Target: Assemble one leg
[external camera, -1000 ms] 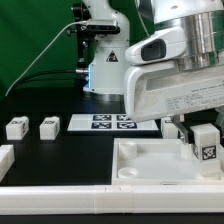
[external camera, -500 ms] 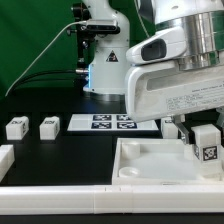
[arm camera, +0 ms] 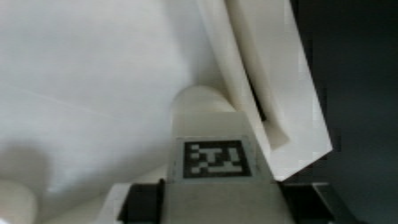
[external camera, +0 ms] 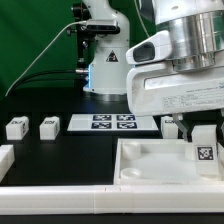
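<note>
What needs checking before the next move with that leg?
1. Leg held in the gripper: ok, a finger sits on each side in the wrist view.
2. Leg upright: ok, its tag faces square on in the exterior view.
3. Leg over the tray-like piece, near its corner at the exterior view's right: ok.
4. Leg lined up with a corner socket: cannot tell, its lower end is hidden.
5. Other legs out of the way: ok, far off at the exterior view's left.

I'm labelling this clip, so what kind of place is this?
Probably a robotics lab bench: a black table, green backdrop, the marker board of tags, and the gripper holding a tagged leg.
</note>
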Motion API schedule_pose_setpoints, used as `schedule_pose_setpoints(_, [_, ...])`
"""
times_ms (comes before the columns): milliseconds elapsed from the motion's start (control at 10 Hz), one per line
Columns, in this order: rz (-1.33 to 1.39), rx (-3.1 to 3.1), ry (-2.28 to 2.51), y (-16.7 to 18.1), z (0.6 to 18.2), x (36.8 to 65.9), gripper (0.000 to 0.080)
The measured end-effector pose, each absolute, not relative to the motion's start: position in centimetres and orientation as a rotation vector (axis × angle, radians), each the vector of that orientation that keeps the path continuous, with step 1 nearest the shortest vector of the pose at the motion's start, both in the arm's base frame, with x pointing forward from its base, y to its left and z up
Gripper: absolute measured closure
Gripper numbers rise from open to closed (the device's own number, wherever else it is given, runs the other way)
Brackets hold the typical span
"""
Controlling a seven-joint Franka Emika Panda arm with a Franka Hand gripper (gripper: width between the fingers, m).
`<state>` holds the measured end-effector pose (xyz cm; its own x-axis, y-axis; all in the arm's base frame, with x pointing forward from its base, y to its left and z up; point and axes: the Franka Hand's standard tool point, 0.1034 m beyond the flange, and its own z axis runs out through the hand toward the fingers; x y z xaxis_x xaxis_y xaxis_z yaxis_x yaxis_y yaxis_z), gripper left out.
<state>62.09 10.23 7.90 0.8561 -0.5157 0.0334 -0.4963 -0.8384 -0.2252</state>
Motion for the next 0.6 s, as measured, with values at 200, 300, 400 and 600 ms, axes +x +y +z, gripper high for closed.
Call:
schedule_pose_setpoints(200, [-0.098, -2.716, 1.078, 10.9, 7.8, 61.9, 0.0506])
schedule_pose_setpoints(300, [-0.074, -2.636, 1.249, 11.2, 7.8, 61.8, 0.0505])
schedule_pose_setpoints(400, [-0.062, -2.588, 1.347, 11.5, 7.8, 61.8, 0.0505])
schedule_pose_setpoints(600, [-0.023, -2.425, 1.607, 11.9, 7.8, 61.7, 0.0505])
